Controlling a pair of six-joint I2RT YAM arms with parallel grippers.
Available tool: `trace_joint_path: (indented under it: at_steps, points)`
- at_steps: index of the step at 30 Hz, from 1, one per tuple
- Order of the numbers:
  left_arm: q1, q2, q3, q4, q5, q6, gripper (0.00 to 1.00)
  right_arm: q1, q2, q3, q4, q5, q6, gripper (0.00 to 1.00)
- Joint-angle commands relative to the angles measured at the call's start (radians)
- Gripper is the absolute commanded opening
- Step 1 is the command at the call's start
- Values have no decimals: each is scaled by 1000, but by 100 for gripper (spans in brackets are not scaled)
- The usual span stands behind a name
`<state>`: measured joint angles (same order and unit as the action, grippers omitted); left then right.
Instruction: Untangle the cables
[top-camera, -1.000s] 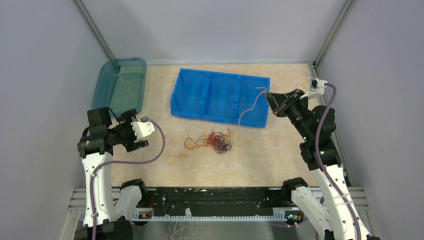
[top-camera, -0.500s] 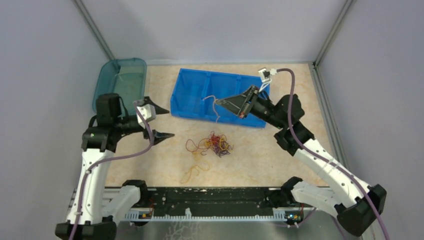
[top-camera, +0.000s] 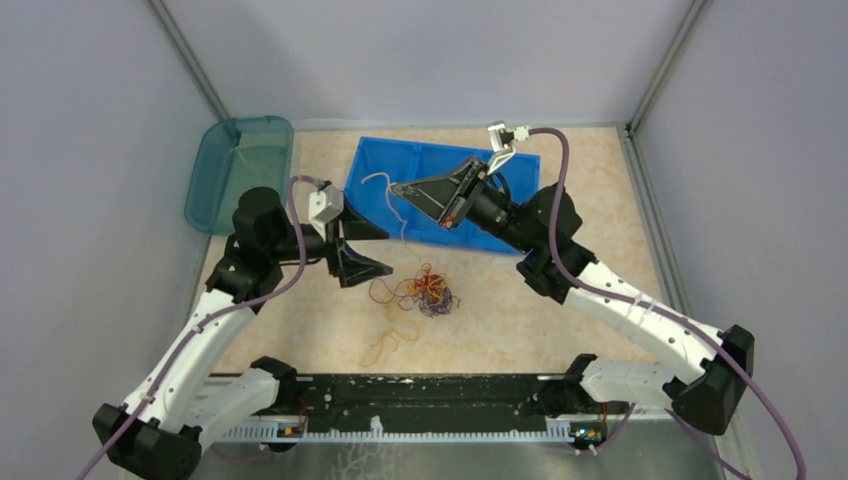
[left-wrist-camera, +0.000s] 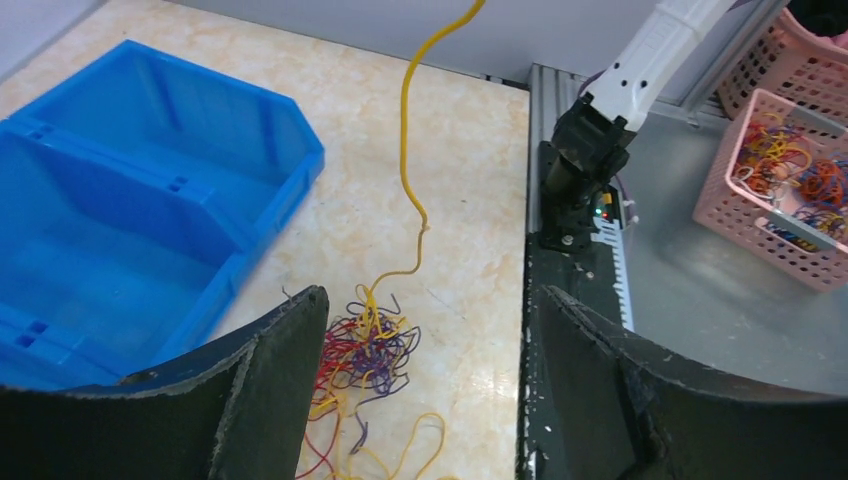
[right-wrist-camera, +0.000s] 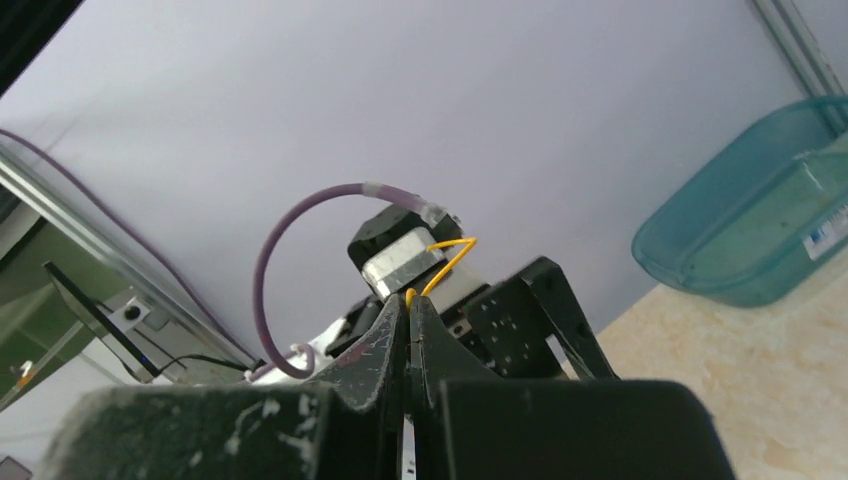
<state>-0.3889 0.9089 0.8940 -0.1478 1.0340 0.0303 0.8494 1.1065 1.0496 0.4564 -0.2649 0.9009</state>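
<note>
A tangle of thin orange-yellow, red and dark purple cables (top-camera: 428, 290) lies on the table in front of the blue bin; it also shows in the left wrist view (left-wrist-camera: 362, 350). My right gripper (top-camera: 397, 187) is shut on one yellow cable (top-camera: 403, 232) and holds it raised above the bin's left end. That cable (left-wrist-camera: 405, 150) runs down into the tangle, and its loose end sticks out past the shut fingers (right-wrist-camera: 410, 300). My left gripper (top-camera: 382, 250) is open and empty, just left of the tangle, and the tangle lies between its fingers in the left wrist view (left-wrist-camera: 425, 295). A loose yellow loop (top-camera: 385, 345) lies nearer the front.
A blue bin (top-camera: 440, 160) with three compartments stands behind the tangle, and shows in the left wrist view (left-wrist-camera: 150, 200). A teal tub (top-camera: 240, 165) sits at the back left. A black rail (top-camera: 420, 395) runs along the front edge. Pink baskets (left-wrist-camera: 790, 170) of cables stand off the table.
My right gripper has swung left over the bin, drawing the yellow cable up and left. My left gripper has moved right toward the tangle, jaws open.
</note>
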Motion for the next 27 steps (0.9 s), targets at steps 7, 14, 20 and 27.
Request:
trace_joint_path:
  at_steps: [7, 14, 20, 27]
  points:
    - [-78, 71, -9, 237, -28, -219, 77, 61, 85, 110, 188, 50, 17, 0]
    - [-88, 127, -11, 305, -11, -283, 40, 65, 111, 110, 226, 54, 30, 0]
    - [-87, 150, 22, 291, -10, -290, 0, 63, 81, 71, 190, 58, -17, 4]
    - [-87, 118, 181, 172, 24, -219, 0, -101, -100, -179, 109, -108, -87, 79]
